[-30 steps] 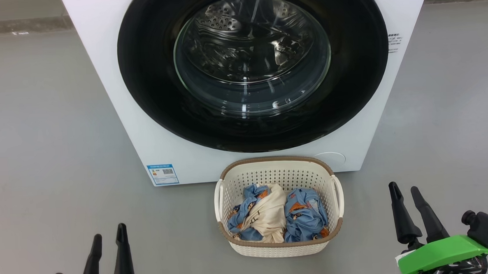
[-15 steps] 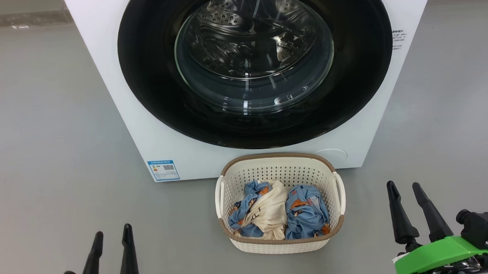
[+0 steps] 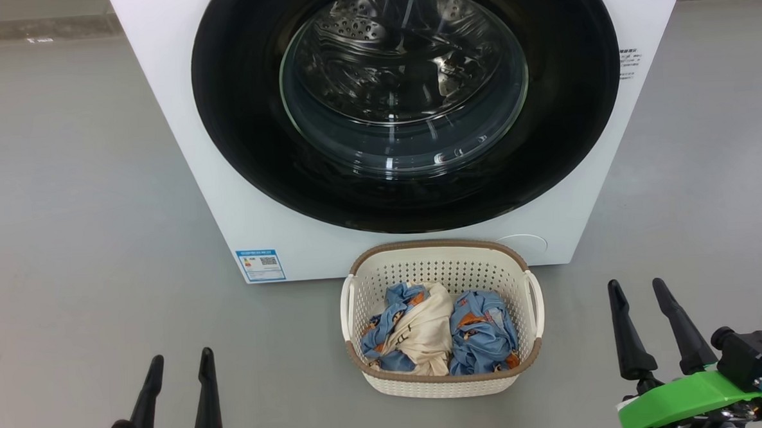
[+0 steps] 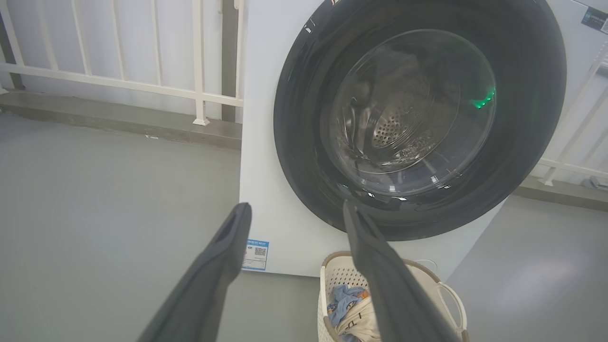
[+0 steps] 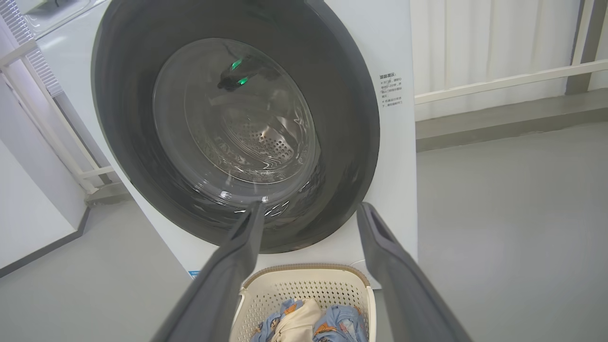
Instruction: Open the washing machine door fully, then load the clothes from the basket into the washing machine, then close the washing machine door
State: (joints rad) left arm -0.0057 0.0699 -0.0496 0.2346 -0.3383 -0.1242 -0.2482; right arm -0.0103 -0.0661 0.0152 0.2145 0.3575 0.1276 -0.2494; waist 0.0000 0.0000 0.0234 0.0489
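1. Clothes (image 3: pixel 434 330) lie ahead of your two grippers, which are nearest to you. Your left gripper (image 3: pixel 181 356) is low on the left and your right gripper (image 3: pixel 636 284) low on the right. Each has its fingers spread with nothing between them, over bare grey floor (image 3: pixel 66 221).
2. A green cover (image 3: pixel 685 397) sits on your right wrist, behind the fingers.
3. Between the grippers and well apart from both stands the basket (image 3: pixel 437 245), cream with a brown rim. The clothes fill its bottom: a cream garment in the middle, blue printed ones on either side.
4. Just behind the basket rises the washing machine (image 3: pixel 305 249), with a blue label (image 3: pixel 261 265) low on its front left.
5. The washing machine door (image 3: pixel 242 117) looks shut flat against the front, though its edge is hard to read from here. You see the steel drum (image 3: pixel 400 59) through its glass.
6. Farthest back, a white railing (image 4: pixel 199 61) runs along the wall.
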